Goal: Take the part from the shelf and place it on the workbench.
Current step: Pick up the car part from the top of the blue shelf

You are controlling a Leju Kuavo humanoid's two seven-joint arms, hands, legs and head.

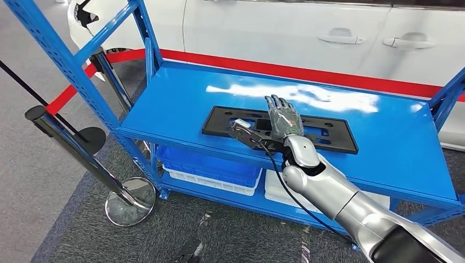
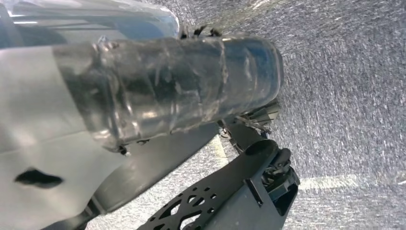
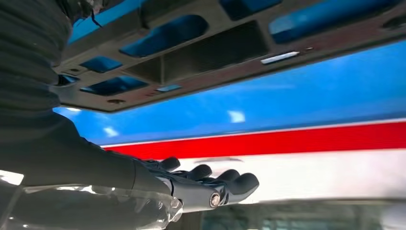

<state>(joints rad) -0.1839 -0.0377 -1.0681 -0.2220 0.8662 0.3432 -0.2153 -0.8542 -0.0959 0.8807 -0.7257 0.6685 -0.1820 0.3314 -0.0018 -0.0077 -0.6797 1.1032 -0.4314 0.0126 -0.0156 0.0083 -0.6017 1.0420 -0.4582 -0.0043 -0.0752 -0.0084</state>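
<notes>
Hovering mid-frame, right hand [image 1: 283, 119] spread flat, empty, over black plastic panel [image 1: 323, 137] on blue shelf [image 1: 181, 93]; shallow grasp risked panel slipping off.

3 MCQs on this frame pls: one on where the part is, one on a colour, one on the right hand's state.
1. Where does the black part lie?
A. On the top level of the blue shelf
B. In the bin on the lower level
C. On the floor

2. What colour is the stripe behind the shelf?
A. Yellow
B. Red
C. Green

3. How is the right hand?
A. Closed around the part, lifting it
B. Fingers extended, over the middle of the part
C. Hanging at the robot's side

Answers:
1 A, the head view shows the flat black frame lying on the top blue surface.
2 B, a red stripe runs below the white car.
3 B, the head view shows the fingers stretched forward above the part, which lies flat on the shelf, not lifted.
</notes>
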